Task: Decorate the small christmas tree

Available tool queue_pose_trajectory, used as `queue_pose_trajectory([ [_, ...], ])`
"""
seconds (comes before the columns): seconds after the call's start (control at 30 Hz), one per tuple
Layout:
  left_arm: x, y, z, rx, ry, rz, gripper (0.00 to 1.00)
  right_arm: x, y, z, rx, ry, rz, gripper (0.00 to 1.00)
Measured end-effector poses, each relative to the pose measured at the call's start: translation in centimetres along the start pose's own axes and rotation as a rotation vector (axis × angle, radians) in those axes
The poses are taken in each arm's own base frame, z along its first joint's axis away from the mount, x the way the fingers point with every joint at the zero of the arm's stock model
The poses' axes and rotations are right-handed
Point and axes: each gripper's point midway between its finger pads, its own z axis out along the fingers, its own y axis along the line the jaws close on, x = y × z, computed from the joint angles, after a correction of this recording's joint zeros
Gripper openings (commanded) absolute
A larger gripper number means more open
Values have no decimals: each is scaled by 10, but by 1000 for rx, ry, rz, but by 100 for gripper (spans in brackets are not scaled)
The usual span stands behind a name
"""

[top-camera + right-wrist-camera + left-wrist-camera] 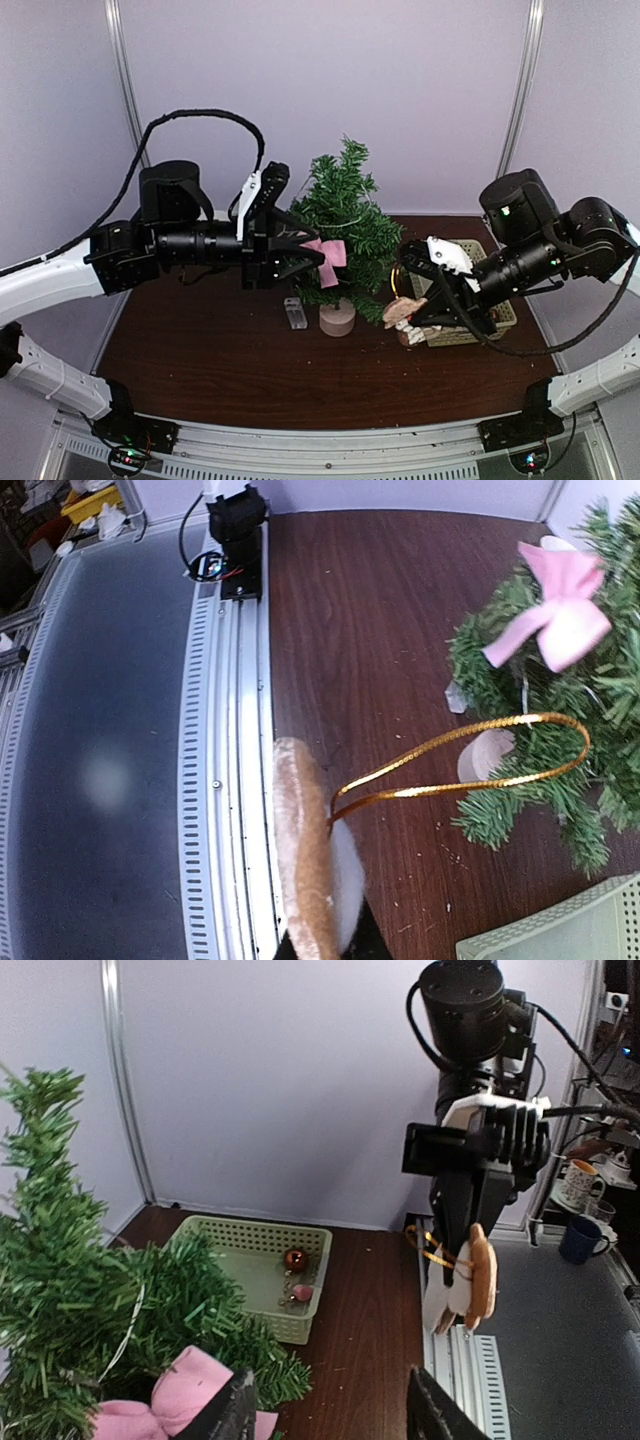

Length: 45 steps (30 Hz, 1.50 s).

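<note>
We note the small christmas tree [345, 215] upright at centre frame on the desk [200, 370], with a pink bow [328, 258] on its left side. The left gripper [330, 1400] jaws stand parted beside the bow. The right gripper [452, 1260] jaws are clamped on a brown ornament [480, 1280], right of the tree.

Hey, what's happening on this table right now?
Two robot arms are decorating a small bristly green Christmas tree. The left tool is open beside a pink fabric bow on the branches. The right tool is shut on a brown-and-white plush ornament with a gold loop, held up beside the tree.
</note>
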Motion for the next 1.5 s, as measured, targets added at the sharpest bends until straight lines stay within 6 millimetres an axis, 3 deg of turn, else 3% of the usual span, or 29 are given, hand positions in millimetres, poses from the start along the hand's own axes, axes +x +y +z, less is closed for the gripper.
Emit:
queue_pose_trajectory([
  [0.17,-10,-22,11,161,4,13,51,-9,22,20,-94,39,-66,0],
  [0.33,-2,-38,28,309,29,-31,49,-7,33,26,-133,68,-100,0],
  [0.5,11,-53,43,421,63,-72,49,-8,37,25,-143,72,-113,0],
  [0.73,16,-70,48,496,79,-81,49,-6,33,25,-116,81,-115,0],
  [0.93,14,-56,42,384,47,-56,55,18,2,13,49,119,-84,0],
  [1.17,3,-24,17,228,-25,-40,57,42,-64,-18,278,164,35,0],
  [1.33,-1,-16,12,190,-60,-26,57,52,-104,-19,331,233,99,0],
  [1.5,7,-12,10,173,-58,-30,57,45,-118,-13,303,235,92,0],
])
